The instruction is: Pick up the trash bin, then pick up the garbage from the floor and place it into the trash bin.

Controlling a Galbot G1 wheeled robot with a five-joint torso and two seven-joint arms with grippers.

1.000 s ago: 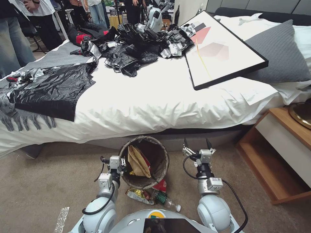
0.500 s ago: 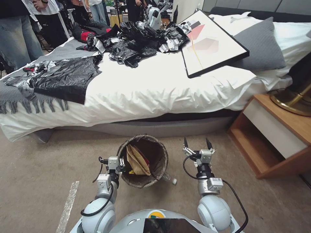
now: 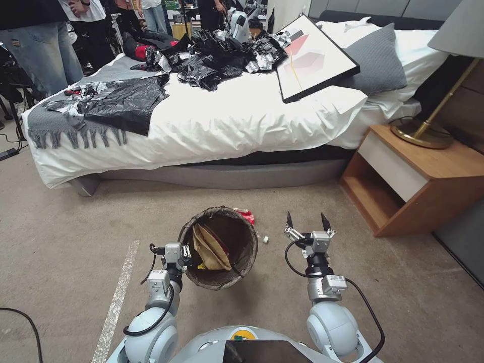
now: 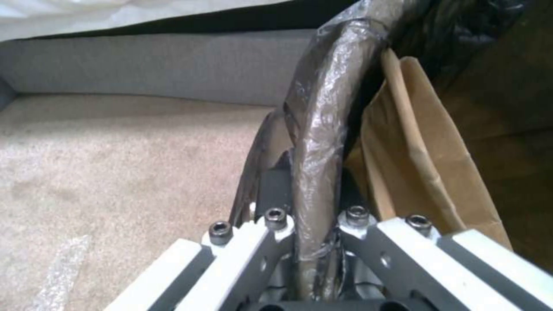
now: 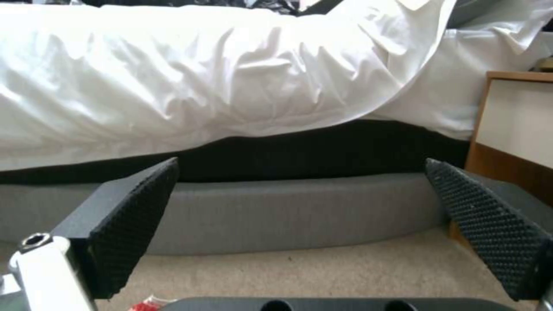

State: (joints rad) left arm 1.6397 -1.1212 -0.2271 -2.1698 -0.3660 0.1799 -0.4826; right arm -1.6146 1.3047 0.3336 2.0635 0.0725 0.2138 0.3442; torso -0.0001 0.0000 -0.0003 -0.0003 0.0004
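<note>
Over carpet (image 3: 60,242), left gripper (image 3: 184,253) jaws clamp bag-filled trash bin (image 3: 249,252); right gripper (image 3: 306,222) jaws spread

Beige carpet floor (image 3: 75,237) bears a red wrapper (image 3: 245,215) behind the bin

Your right gripper (image 3: 306,220) has bare floor (image 3: 312,201) ahead, then the bed (image 3: 227,176) blocks it. The trash bin (image 3: 220,282) stands beside it, the nightstand (image 3: 403,191) farther off.
</note>
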